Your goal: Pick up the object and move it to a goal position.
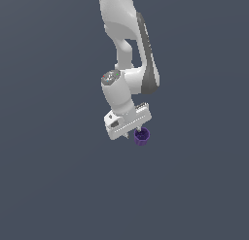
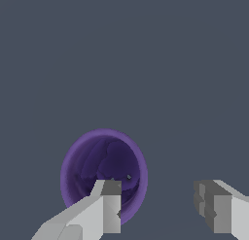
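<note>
The pincer (image 2: pixel 158 207) stands wide open and holds nothing. In the wrist view, one finger (image 2: pixel 104 210) lies over the rim of the object (image 2: pixel 104 163); the other finger (image 2: pixel 216 205) stands well apart from it, over bare grey surface. The object is therefore not centred between the jaws.

The object is a small dark purple cup-like cylinder with a hollow top, about as wide as the gap between the open jaws. Whether the nearer fingertip touches the rim or reaches into the hollow cannot be told from either view.

In the exterior view, the object (image 1: pixel 141 137) sits just below the pincer (image 1: pixel 132 133), toward that view's right end of the white hand. The arm (image 1: pixel 127 49) descends from above. The grey desk (image 1: pixel 48 185) shows no other items, and no goal marker is visible.

Handling assessment: the object appears light and rigid, with a smooth, curved outer wall that may slip under an off-centre grip. Recommended hold: on opposite sides of the outer wall, below the rim, with the cylinder centred between the fingers. Closing from the present offset would probably push or tip the object.
</note>
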Motion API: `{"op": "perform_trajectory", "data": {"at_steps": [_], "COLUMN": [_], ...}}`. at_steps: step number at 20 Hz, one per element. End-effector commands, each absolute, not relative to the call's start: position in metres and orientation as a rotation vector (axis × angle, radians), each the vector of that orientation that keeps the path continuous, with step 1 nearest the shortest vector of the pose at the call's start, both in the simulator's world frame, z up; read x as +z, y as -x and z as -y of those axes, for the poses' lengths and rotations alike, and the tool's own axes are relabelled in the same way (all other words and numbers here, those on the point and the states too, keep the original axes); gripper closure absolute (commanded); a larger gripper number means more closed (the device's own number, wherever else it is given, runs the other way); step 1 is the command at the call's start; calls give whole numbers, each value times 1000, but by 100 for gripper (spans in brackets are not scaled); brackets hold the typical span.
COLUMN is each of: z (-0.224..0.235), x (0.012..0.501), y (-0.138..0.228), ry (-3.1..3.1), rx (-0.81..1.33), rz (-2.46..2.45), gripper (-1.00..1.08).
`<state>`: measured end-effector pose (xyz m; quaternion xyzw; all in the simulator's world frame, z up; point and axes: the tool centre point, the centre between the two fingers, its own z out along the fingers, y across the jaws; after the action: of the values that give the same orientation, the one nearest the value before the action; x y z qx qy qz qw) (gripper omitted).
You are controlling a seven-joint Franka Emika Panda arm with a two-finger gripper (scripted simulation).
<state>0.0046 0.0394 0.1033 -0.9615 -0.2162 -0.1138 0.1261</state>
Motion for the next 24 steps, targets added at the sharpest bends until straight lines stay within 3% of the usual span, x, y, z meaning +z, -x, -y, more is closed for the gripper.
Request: {"op": "perform_trajectory", "data": {"at_steps": [1, 24], "z": [-42, -55], "x": [101, 71], "y": [-4, -8], "ry": [2783, 2759], "rx": [-355, -391], "rz": [655, 694], "gripper": [-20, -20]}}
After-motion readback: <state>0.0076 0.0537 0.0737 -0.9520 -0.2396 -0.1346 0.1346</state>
